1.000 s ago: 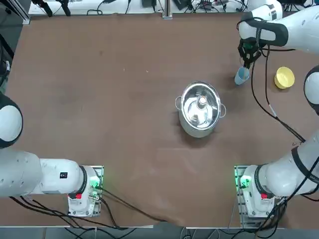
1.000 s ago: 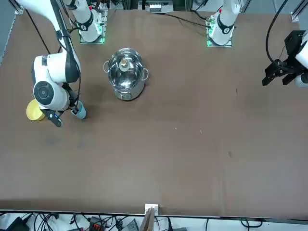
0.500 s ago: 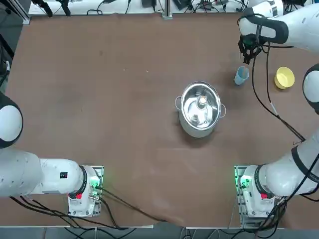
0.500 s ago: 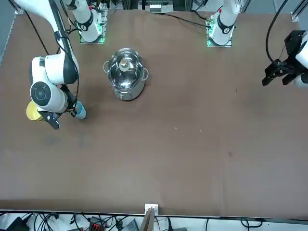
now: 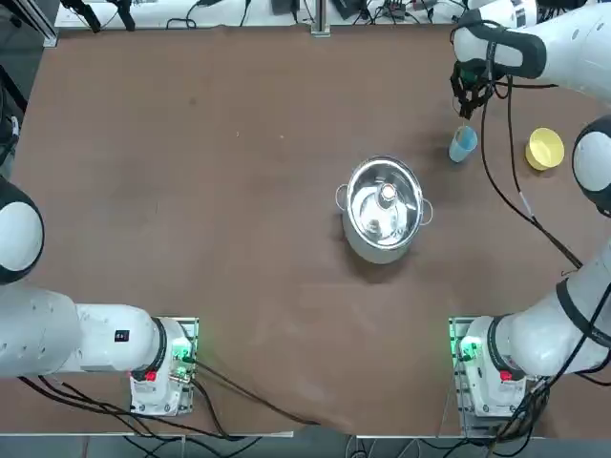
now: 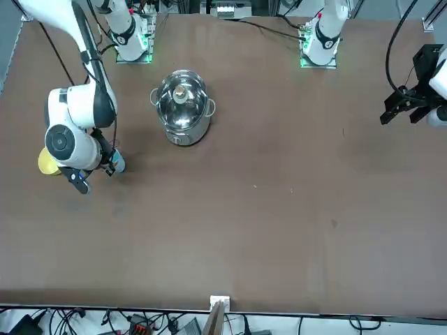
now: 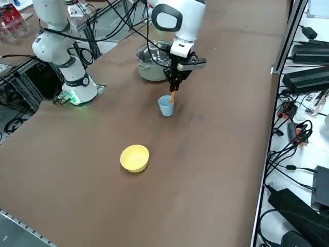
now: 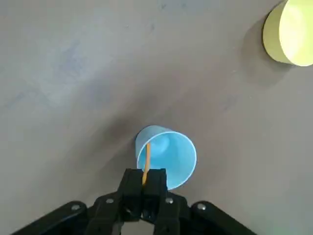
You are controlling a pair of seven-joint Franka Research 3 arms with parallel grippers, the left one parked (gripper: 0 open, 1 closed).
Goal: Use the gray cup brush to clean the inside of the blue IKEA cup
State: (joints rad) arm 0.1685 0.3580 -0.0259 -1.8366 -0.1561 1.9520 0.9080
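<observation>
Moved since earlier: right gripper, slightly, above the blue cup
Right gripper: closed on the orange stick-like brush
Brush: between the fingertips, reaching into the cup
Cup: upright on the table, just below the gripper
Hidden: brush's far end

The worktop carries one cup, one bowl and one pot: three vessels, each the single one of its kind. The pot has one lid, one knob on that lid and two handles. There is one brush, and one right pincer with two fingers holds it.
</observation>
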